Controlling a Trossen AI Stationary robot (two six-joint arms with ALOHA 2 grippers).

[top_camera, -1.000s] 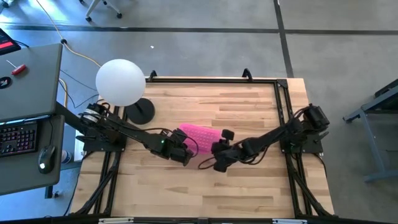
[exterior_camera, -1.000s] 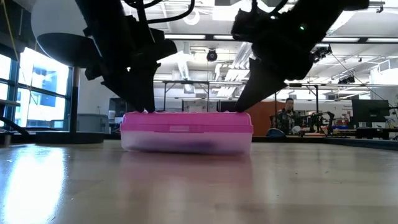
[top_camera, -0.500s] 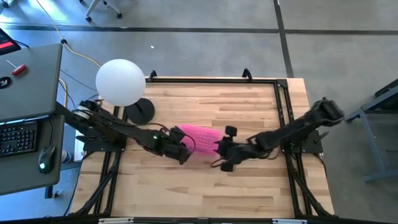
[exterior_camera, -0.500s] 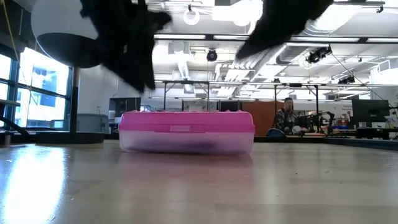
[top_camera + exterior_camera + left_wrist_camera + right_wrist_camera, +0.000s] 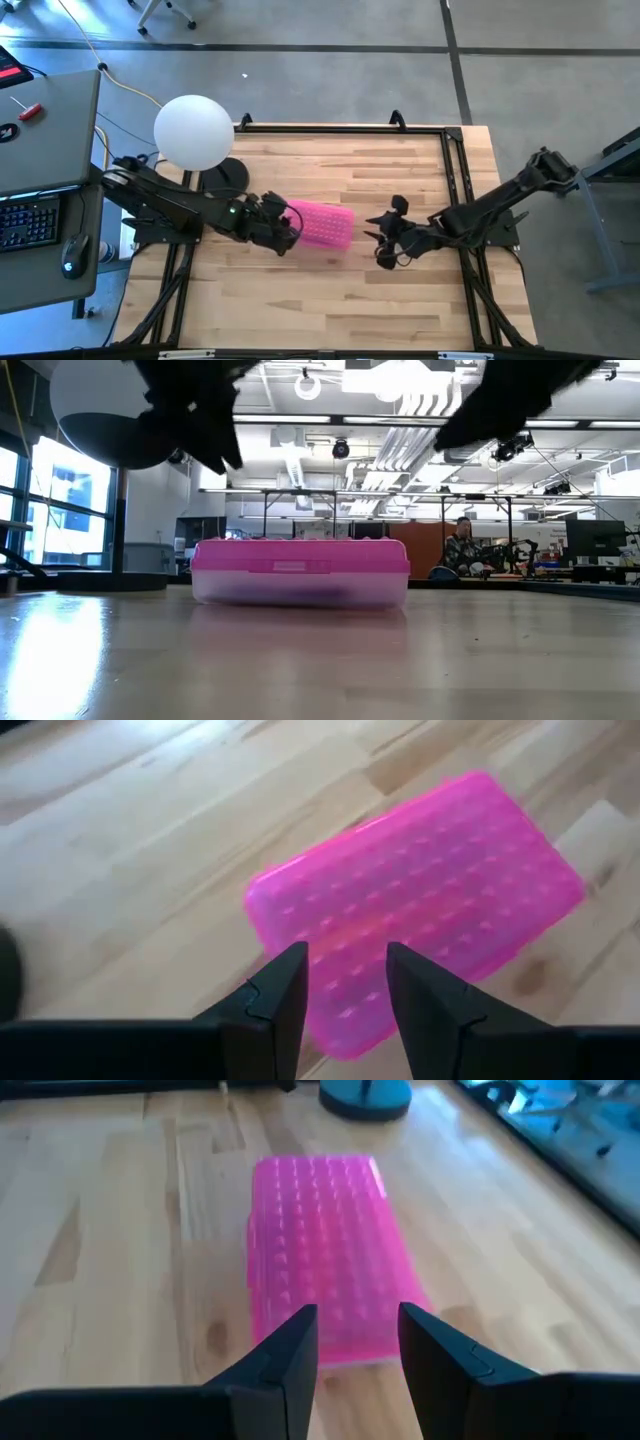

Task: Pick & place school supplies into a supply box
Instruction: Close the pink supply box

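The supply box (image 5: 322,224) lies flat on the wooden table near its middle. Its pink textured lid (image 5: 420,900) is down on the translucent lower half (image 5: 300,590). A dark shape shows faintly through that wall; the school supplies cannot be made out otherwise. My left gripper (image 5: 289,231) hovers open just off the box's left end, raised above it, with the lid seen past its fingers (image 5: 345,990). My right gripper (image 5: 380,238) hovers open beyond the box's right end, also raised (image 5: 357,1345). Neither has anything between its fingers.
A lamp with a white globe (image 5: 193,131) and a dark round base (image 5: 228,178) stands at the table's far left. Black frame rails (image 5: 455,170) run along the table's edges. A desk with a keyboard (image 5: 30,220) stands left of the table. A person (image 5: 462,545) sits far behind.
Both grippers have come up off the box's lid. The left one has risen with little sideways movement. The right one has drawn back toward the right edge and tipped closer to level. The box has stayed flat on the table with its lid down.
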